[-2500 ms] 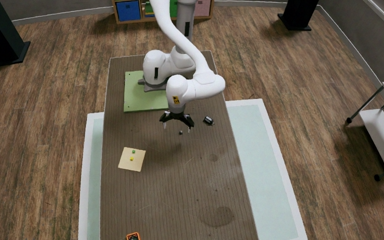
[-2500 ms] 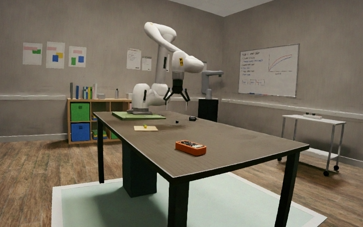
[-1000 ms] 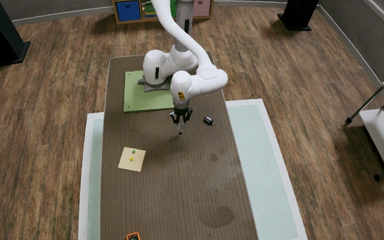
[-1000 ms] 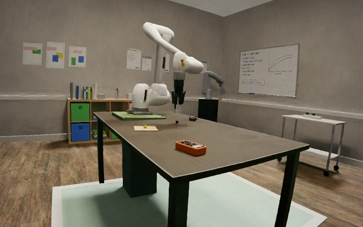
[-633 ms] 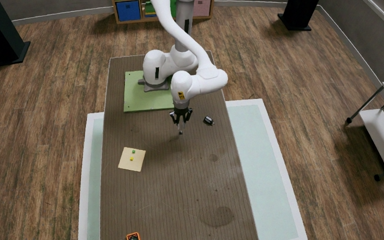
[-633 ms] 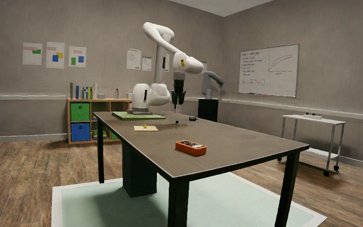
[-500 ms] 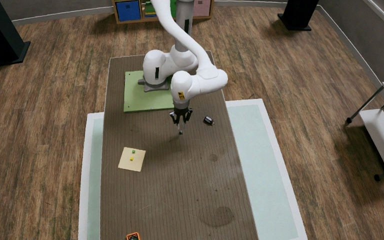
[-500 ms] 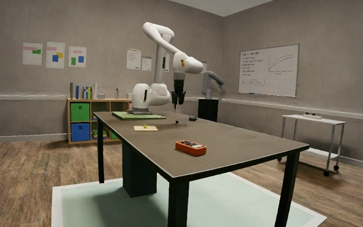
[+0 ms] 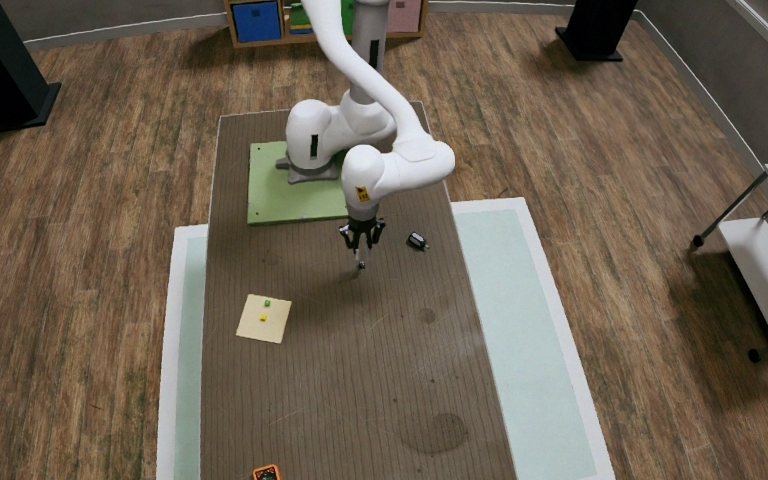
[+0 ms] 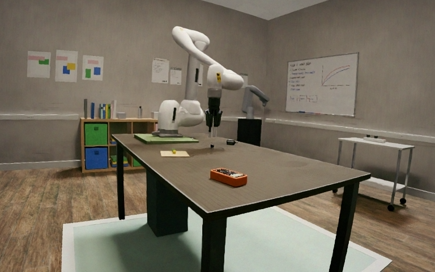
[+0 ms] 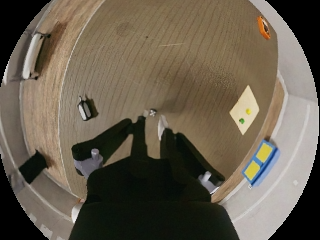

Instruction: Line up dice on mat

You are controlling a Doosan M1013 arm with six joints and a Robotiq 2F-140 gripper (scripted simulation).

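Observation:
A cream mat (image 9: 251, 330) (image 10: 183, 154) (image 11: 251, 98) lies on the left part of the table. A green die (image 9: 267, 302) (image 11: 242, 120) and a yellow die (image 9: 262, 317) (image 10: 173, 151) (image 11: 247, 111) sit on it. A small grey die (image 9: 362, 266) (image 10: 212, 145) (image 11: 153, 112) lies on the bare table right of the mat, nearer the base. My gripper (image 9: 359, 259) (image 10: 212, 135) (image 11: 153, 119) hangs straight above this grey die. Its fingers are drawn in to a narrow gap with nothing between them, and the die rests on the table below the fingertips.
A small black device (image 9: 417, 240) (image 10: 230, 141) (image 11: 83, 108) lies to the right of the gripper. An orange device (image 9: 267, 472) (image 10: 228, 176) (image 11: 263, 27) lies near the table's far end. The robot's base stands on a green plate (image 9: 275, 196) (image 10: 166, 138).

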